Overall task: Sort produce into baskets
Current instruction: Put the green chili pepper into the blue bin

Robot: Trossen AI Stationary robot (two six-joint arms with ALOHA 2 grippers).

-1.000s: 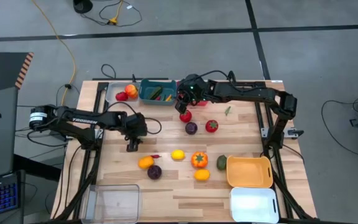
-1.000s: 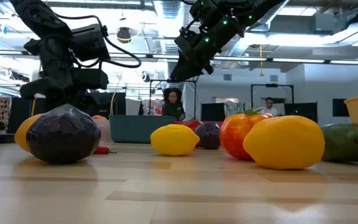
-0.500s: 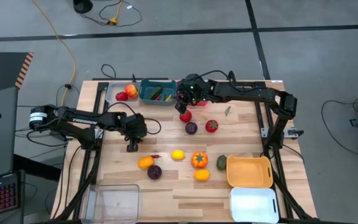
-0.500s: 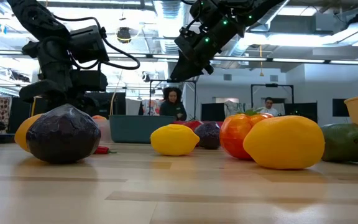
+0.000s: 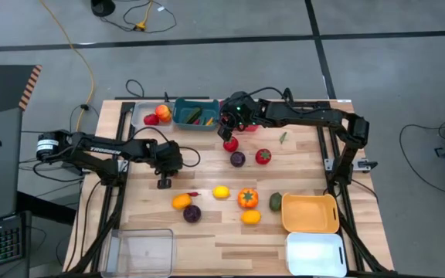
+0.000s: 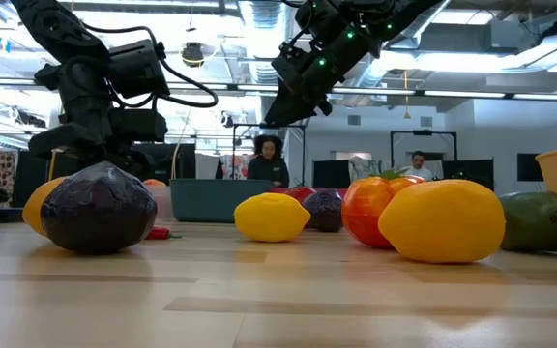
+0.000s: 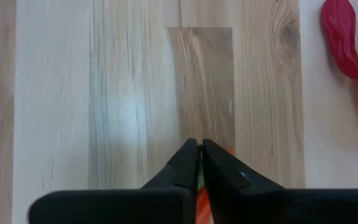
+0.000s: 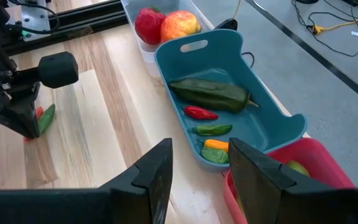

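Pepper [image 8: 41,119]: small, green, lying flat, long axis running along the closed fingers
Left gripper [image 7: 199,163]: jaws pinching pepper
Right gripper [image 8: 197,163]: jaws standing apart, holding nothing

Bright, even overhead light; glare on ceiling lamps [image 6: 259,14] in low view; soft shadows; near bench [image 6: 278,300] blurred.

Teal basket [image 8: 241,118] with green and red peppers; yellow lemon [image 5: 221,191]; purple cabbage [image 6: 98,208].

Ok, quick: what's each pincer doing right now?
Left pincer: closed on a small green vegetable at the tabletop.
Right pincer: open, empty, above the table by the teal basket.
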